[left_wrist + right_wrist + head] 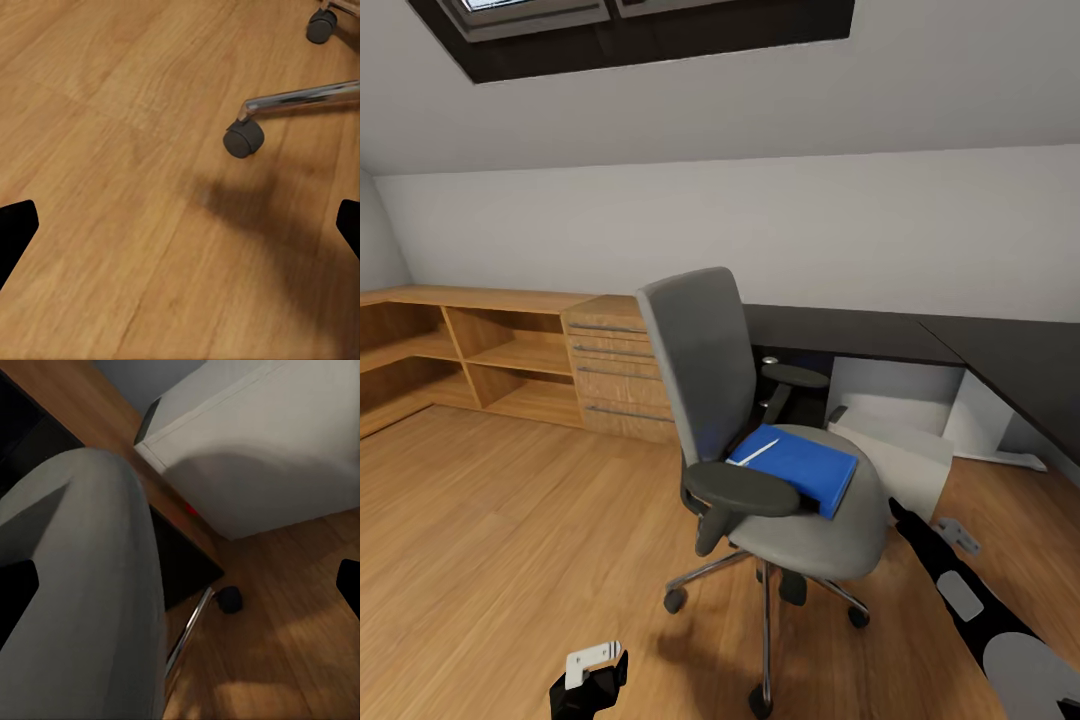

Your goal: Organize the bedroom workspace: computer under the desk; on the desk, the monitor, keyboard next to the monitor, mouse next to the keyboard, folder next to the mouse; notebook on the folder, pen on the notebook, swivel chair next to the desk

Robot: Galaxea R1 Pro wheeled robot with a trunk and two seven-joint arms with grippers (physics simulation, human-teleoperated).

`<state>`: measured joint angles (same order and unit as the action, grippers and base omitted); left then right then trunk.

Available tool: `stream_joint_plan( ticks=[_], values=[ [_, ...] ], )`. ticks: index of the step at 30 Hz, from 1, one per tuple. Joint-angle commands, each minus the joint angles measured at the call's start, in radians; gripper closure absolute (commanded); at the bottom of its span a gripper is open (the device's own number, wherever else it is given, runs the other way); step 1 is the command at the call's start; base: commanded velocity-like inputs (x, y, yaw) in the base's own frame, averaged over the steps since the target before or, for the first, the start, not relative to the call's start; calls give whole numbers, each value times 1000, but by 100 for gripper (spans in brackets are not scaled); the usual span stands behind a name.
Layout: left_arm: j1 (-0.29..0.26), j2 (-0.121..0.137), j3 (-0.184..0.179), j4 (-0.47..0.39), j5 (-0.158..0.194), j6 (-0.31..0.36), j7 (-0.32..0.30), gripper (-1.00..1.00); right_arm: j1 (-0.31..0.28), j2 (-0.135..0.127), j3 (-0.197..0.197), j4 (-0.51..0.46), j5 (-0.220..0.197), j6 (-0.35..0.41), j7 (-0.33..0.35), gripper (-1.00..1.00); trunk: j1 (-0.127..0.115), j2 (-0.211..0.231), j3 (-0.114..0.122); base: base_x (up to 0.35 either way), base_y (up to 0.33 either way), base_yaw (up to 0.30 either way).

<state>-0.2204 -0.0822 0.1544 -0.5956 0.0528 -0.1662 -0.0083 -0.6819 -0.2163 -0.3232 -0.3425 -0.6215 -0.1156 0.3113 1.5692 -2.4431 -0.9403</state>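
My right arm stretches forward and low, its pincer [958,532] just beside the seat edge of the swivel chair [760,440], jaws apart. My left pincer [592,668] hangs low over the wooden floor [490,520], fingertips also spread, near a chair castor [244,139].

The folder [800,465] lies flat on the seat, its long axis angled toward the chair's right front. The pen [758,452] rests on it, slanted. The computer [905,455] lies tipped on the floor beside the desk [920,340], behind my right pincer.
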Motion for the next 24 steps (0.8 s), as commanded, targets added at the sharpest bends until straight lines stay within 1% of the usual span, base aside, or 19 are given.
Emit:
stream_joint_plan(
  ticks=[1, 4, 12, 18, 24],
  values=[
    [0, -1, 2, 0, 5, -3, -1, -100, -1, 0, -2, 2, -10, -1, 8, -100, 0, 0, -1, 37, -7, 0],
    [0, -1, 2, 0, 5, -3, -1, -100, -1, 0, -2, 2, -10, -1, 8, -100, 0, 0, -1, 96, -5, 0],
    [0, -1, 2, 0, 5, -3, -1, -100, -1, 1, -1, 3, -11, 0, 8, -100, 0, 0, -1, 178, -1, 0],
    [0, 0, 2, 0, 5, -3, -1, -100, -1, 4, -1, 3, -11, -1, 8, -100, 0, 0, -2, 43, 0, 29],
    [0, 0, 2, 0, 5, -3, -1, -100, -1, 5, 0, 4, -10, -1, 8, -100, 0, 0, -5, 10, 0, 119]
  ],
)
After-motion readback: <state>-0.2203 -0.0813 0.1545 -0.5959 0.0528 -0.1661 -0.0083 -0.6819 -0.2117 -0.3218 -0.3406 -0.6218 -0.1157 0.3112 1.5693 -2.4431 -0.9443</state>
